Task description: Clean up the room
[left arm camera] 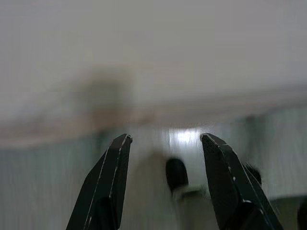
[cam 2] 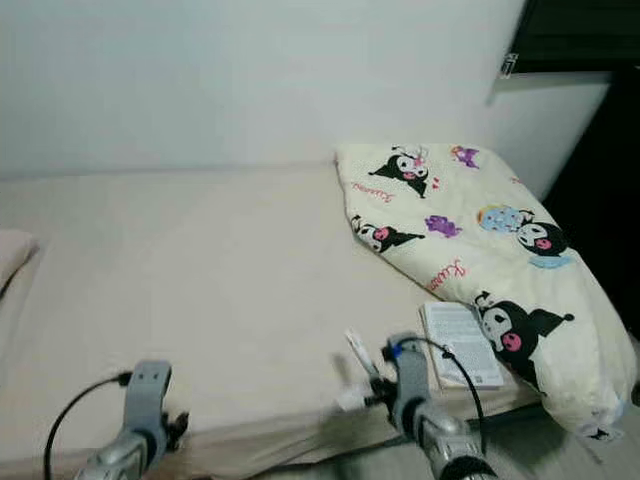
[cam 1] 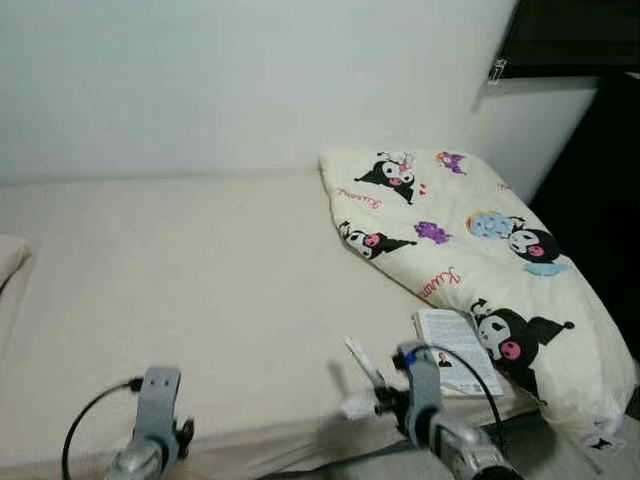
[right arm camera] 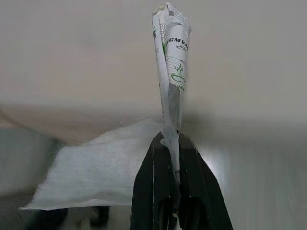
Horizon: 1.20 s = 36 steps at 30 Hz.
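Note:
My right gripper [right arm camera: 169, 143] is shut on a white paper wrapper [right arm camera: 171, 52] with green print, and a white tissue [right arm camera: 103, 167] hangs beside it. In the eye views that wrapper [cam 1: 362, 365] sticks up at the bed's near edge, left of my right arm [cam 1: 425, 395]. My left gripper [left arm camera: 165, 139] is open with nothing between its fingers; its arm [cam 1: 155, 415] is low at the near left. A booklet [cam 1: 455, 350] lies on the cream bed [cam 1: 200, 270] against a cartoon-print blanket [cam 1: 470, 240].
A white wall [cam 1: 250, 80] runs behind the bed. A dark window area [cam 1: 600, 150] stands at the far right. A cream pillow edge [cam 1: 10, 260] shows at the far left.

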Motion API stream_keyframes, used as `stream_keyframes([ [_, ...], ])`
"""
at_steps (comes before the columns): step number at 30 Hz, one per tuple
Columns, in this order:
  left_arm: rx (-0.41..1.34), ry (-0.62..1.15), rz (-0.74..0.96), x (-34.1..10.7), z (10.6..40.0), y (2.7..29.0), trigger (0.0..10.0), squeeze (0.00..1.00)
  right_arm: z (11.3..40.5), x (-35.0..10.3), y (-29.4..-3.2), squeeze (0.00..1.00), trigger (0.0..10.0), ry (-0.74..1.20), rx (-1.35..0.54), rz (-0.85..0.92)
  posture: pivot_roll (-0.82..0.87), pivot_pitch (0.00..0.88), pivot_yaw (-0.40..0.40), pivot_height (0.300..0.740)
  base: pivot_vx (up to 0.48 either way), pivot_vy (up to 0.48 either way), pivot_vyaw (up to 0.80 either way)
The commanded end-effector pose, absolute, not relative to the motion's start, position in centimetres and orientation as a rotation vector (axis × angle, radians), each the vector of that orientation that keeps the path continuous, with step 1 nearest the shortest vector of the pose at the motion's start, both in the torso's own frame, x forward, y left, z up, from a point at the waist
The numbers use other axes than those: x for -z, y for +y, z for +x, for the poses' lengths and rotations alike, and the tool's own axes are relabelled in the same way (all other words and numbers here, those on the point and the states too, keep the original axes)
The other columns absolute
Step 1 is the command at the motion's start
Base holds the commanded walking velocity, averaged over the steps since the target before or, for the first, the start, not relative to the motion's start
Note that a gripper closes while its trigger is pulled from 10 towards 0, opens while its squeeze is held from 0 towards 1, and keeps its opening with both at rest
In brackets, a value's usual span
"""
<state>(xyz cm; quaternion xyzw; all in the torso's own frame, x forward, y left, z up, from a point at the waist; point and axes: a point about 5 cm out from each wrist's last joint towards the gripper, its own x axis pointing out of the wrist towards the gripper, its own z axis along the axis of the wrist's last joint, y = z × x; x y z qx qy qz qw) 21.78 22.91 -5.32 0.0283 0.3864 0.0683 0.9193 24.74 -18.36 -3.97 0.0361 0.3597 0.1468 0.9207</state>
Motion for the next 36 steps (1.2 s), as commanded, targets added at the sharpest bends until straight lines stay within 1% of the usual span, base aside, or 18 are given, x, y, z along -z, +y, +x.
stream_keyframes([
  [1, -0.159, 0.879, 0.058, 6.6, 19.9, 22.9, 10.0, 0.0, 22.8, 5.3, -19.3, 0.0, 0.0, 0.829, -0.242, 0.086, 0.0, 0.0, -0.066, 0.74, 0.0, 0.0, 0.0],
  [2, -0.159, 0.879, 0.058, 6.6, 19.9, 22.9, 10.0, 0.0, 22.8, 5.3, -19.3, 0.0, 0.0, 0.829, -0.242, 0.086, 0.0, 0.0, -0.066, 0.74, 0.0, 0.0, 0.0],
  [4, -0.19, 0.952, 0.016, 7.9, 17.8, 22.5, 10.0, 0.0, 19.7, 7.2, -20.5, 0.0, 0.0, 0.943, -0.136, 0.127, 0.01, 0.0, -0.069, 0.74, 0.0, 0.0, 0.0],
  [5, -0.19, 0.952, 0.016, 7.9, 17.8, 22.5, 10.0, 0.0, 19.7, 7.2, -20.5, 0.0, 0.0, 0.943, -0.136, 0.127, 0.01, 0.0, -0.069, 0.74, 0.0, 0.0, 0.0],
  [6, -0.213, 0.989, -0.023, 8.5, 16.8, 22.2, 10.0, 0.0, 17.9, 8.0, -21.2, 0.0, 0.0, 0.999, -0.067, 0.135, 0.01, 0.0, -0.066, 0.74, 0.0, 0.0, 0.0],
  [7, -0.213, 0.989, -0.023, 8.5, 16.8, 22.2, 10.0, 0.0, 17.9, 8.0, -21.2, 0.0, 0.0, 0.999, -0.067, 0.135, 0.01, 0.0, -0.066, 0.74, 0.0, 0.0, 0.0],
  [8, -0.221, 1.018, -0.03, 8.9, 16.0, 22.0, 10.0, 0.0, 17.2, 8.4, -21.6, 0.0, 4.3, 1.026, -0.019, 0.11, 0.01, 0.0, -0.064, 0.74, 0.0, 0.0, 0.0],
  [10, -0.224, 1.037, -0.032, 9.1, 15.6, 21.9, 10.0, 0.0, 16.7, 8.6, -21.9, 0.0, 4.3, 1.042, 0.011, 0.091, 0.01, 0.0, -0.063, 0.74, 0.0, 0.0, 0.0],
  [11, -0.217, 1.051, -0.025, 9.3, 15.2, 21.8, 10.0, 0.0, 16.3, 8.7, -21.9, 0.0, 10.0, 1.05, 0.026, 0.099, 0.0, 0.0, -0.053, 0.74, 0.0, 0.0, 0.0],
  [13, -0.199, 1.056, -0.012, 9.4, 15.1, 21.7, 10.0, 0.0, 16.4, 8.6, -22.0, 0.0, 10.0, 1.023, 0.039, 0.147, -0.01, 0.0, -0.047, 0.74, 0.0, 0.0, 0.0],
  [15, -0.188, 1.05, -0.011, 9.3, 15.2, 21.7, 10.0, 0.0, 16.4, 8.6, -22.0, 0.0, 10.0, 1.018, 0.047, 0.16, -0.01, 0.0, -0.046, 0.74, 0.0, 0.0, 0.21],
  [24, -0.213, 0.994, -0.038, 8.8, 16.2, 22.3, 10.0, 0.0, 16.7, 8.7, -21.4, 0.0, 10.0, 1.018, 0.039, 0.142, -0.01, 0.0, -0.042, 0.74, 0.0, 0.0, 0.8],
  [27, -0.204, 0.972, -0.063, 8.5, 16.8, 22.0, 10.0, 0.0, 16.8, 8.6, -21.5, 0.0, 10.0, 1.01, 0.047, 0.13, -0.02, 0.0, -0.043, 0.74, 0.0, 0.0, 0.8],
  [34, -0.175, 0.976, -0.053, 8.6, 17.2, 21.3, 10.0, 0.0, 16.8, 8.6, -21.6, 0.0, 10.0, 1.01, 0.048, 0.128, -0.02, 0.0, -0.037, 0.74, 0.0, 0.0, 0.8],
  [36, -0.151, 0.982, -0.019, 8.6, 17.2, 21.1, 10.0, 0.0, 16.9, 8.5, -21.6, 0.0, 10.0, 1.007, 0.046, 0.127, -0.03, 0.0, -0.035, 0.74, 0.0, 0.0, 0.8],
])
